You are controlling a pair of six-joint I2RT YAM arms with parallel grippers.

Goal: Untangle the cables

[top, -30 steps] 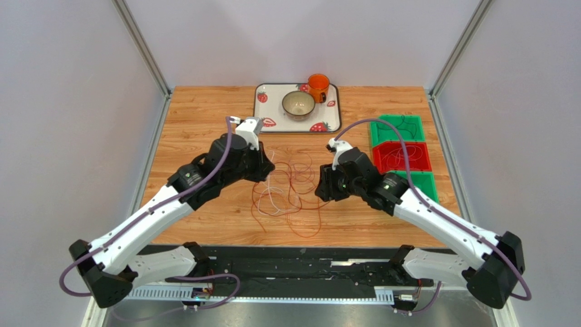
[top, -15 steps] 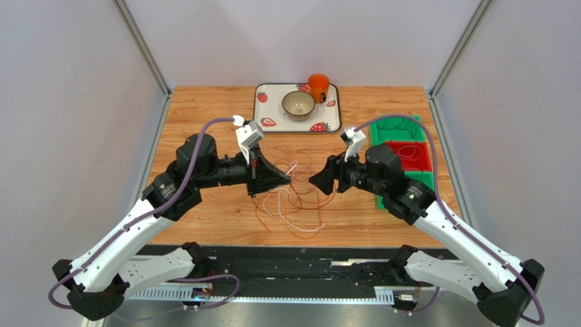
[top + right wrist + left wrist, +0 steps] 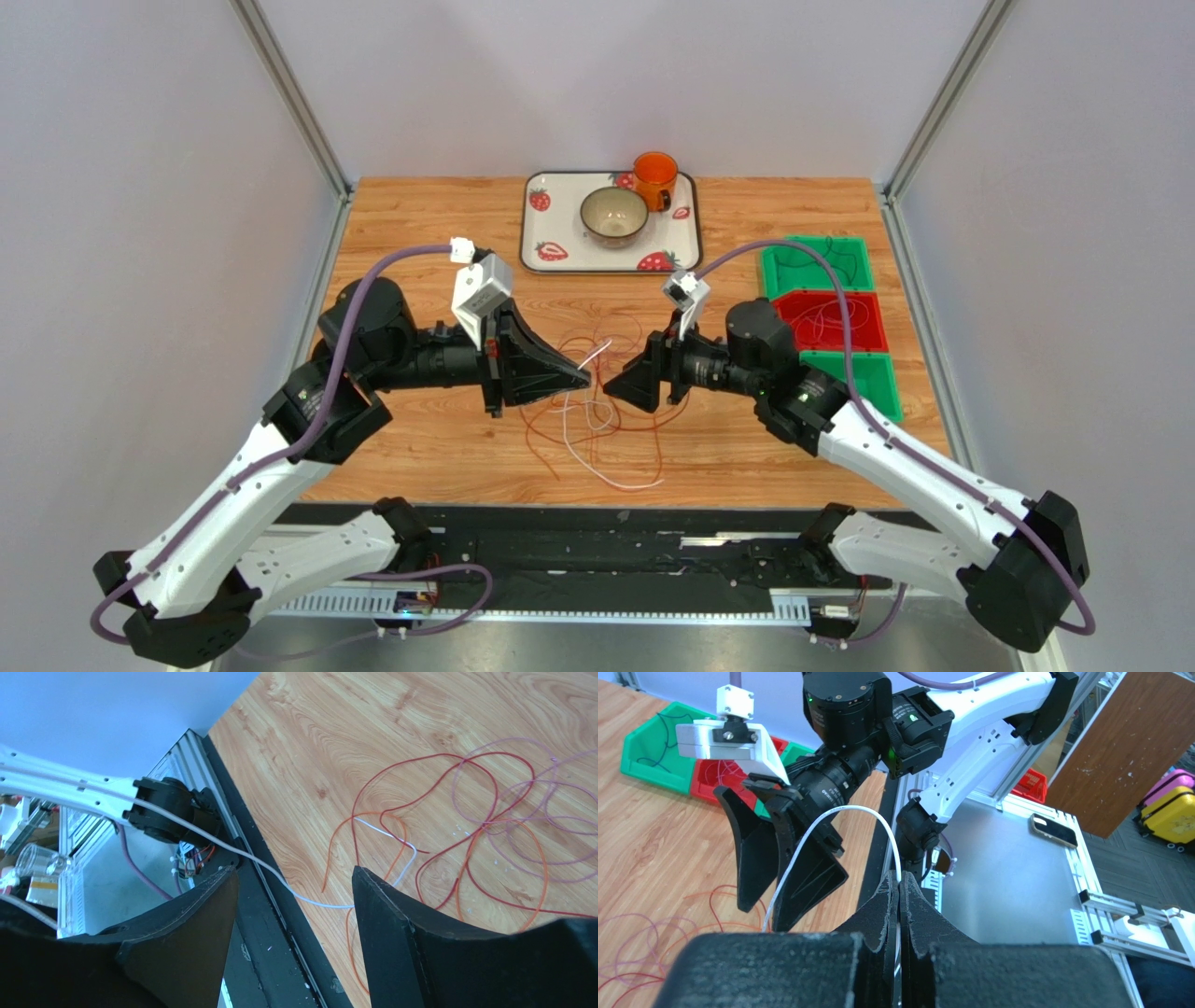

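One white cable [image 3: 857, 808] pinched in the closed left gripper [image 3: 900, 882], right gripper [image 3: 295, 875] spread open, nothing gripped, remaining cables [image 3: 596, 427] tangled at the desk's [image 3: 421, 238] middle.

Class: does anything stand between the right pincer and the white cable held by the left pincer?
Nothing visible. The white cable arcs through open air from the shut left pincer to before the open right pincer; the red cables lie on the table.

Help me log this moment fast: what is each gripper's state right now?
Left gripper: shut on the white cable.
Right gripper: open, holding nothing; the white cable runs in front of its fingers.
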